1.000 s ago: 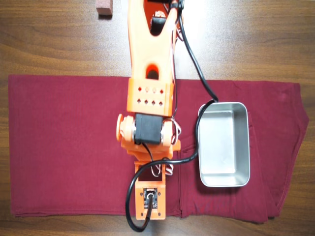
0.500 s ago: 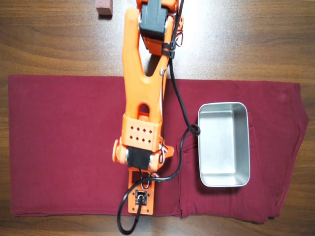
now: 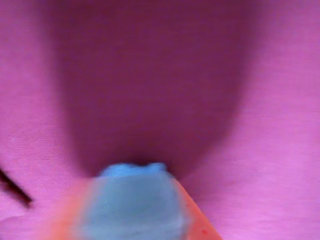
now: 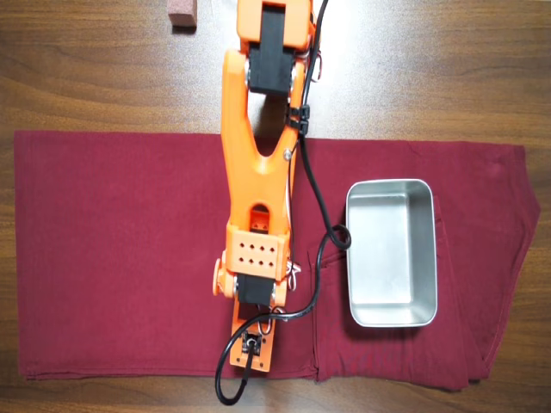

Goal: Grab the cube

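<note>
The cube does not show clearly in either view. In the overhead view the orange arm (image 4: pixel 258 198) reaches down over the dark red cloth (image 4: pixel 112 249). Its wrist end (image 4: pixel 250 346) near the cloth's lower edge hides the gripper and whatever lies below it. The wrist view is very blurred. At its bottom edge a pale blue-grey blob (image 3: pixel 134 200) sits against orange gripper parts (image 3: pixel 200 225), close above the cloth. I cannot tell whether this blob is the cube or part of the gripper, nor how the jaws stand.
An empty steel tray (image 4: pixel 392 258) rests on the cloth to the right of the arm. A reddish-brown block (image 4: pixel 182 13) lies on the wooden table (image 4: pixel 448 69) at the top edge. A black cable (image 4: pixel 312 258) loops between the arm and the tray.
The arm has stretched out and lowered flatter over the cloth. Its elbow part slid down the overhead view, while the wrist end stayed near the cloth's lower edge.
</note>
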